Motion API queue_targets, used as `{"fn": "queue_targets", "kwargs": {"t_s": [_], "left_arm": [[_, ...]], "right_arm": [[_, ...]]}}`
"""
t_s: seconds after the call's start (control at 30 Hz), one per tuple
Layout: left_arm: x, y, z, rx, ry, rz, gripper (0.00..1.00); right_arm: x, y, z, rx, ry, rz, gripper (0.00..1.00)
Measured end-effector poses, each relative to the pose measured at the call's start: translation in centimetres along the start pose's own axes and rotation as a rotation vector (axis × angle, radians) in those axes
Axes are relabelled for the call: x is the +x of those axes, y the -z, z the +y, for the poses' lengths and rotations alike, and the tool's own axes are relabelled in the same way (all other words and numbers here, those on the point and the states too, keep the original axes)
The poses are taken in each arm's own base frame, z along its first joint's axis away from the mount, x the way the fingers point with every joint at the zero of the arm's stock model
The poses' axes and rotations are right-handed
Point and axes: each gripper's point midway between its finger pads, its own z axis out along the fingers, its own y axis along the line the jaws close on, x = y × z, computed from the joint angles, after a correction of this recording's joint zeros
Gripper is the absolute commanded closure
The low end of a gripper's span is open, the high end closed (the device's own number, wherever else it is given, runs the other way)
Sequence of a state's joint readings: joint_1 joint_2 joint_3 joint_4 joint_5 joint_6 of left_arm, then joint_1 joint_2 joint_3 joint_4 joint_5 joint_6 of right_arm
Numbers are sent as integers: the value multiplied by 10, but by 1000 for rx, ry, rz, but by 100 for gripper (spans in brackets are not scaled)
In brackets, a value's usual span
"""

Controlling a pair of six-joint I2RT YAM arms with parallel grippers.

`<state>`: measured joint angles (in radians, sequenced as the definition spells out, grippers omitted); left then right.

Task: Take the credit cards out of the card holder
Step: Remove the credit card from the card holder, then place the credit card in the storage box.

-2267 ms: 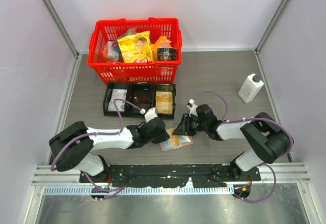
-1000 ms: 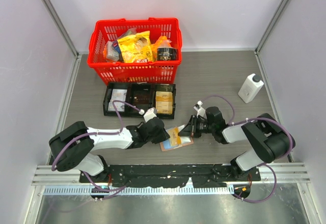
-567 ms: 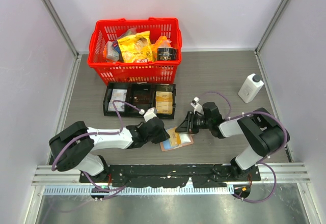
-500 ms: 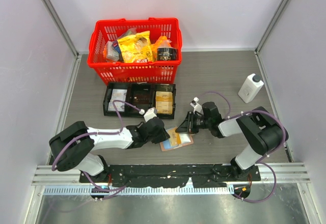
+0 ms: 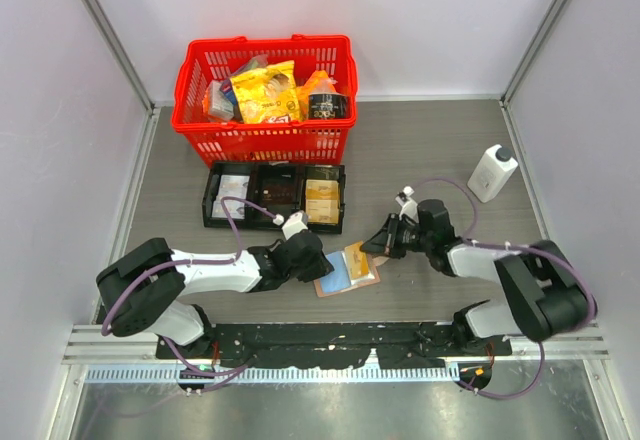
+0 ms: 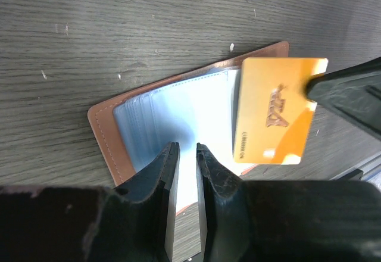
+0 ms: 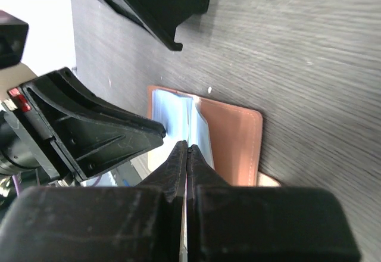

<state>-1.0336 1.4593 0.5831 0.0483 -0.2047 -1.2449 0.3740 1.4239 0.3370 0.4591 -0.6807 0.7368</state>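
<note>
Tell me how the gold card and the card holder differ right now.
The gold card is a single gold piece; the card holder is tan leather, opened to light blue sleeves. The card is smaller than one half of the holder. The right gripper pinches the card's corner, while the holder lies flat on the table, held by the left gripper. Both are thin rectangles.

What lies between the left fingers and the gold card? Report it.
Left wrist view: only the card holder's light blue sleeves lie between left fingers and gold card.
</note>
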Motion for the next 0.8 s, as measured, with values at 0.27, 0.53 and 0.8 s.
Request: {"fn": "queue_targets", "kwargs": {"t_s": [0.27, 0.53, 0.8], "left_arm": [[-1, 9, -2, 8, 2, 5, 48], [-22, 48, -32, 142, 29, -49, 27], [-34, 79, -68, 395, 80, -119, 23]], "right_arm": [[-36, 44, 27, 52, 75, -248, 99], [-47, 87, 56, -45, 13, -499, 99], [-43, 110, 70, -215, -128, -648, 99]]}}
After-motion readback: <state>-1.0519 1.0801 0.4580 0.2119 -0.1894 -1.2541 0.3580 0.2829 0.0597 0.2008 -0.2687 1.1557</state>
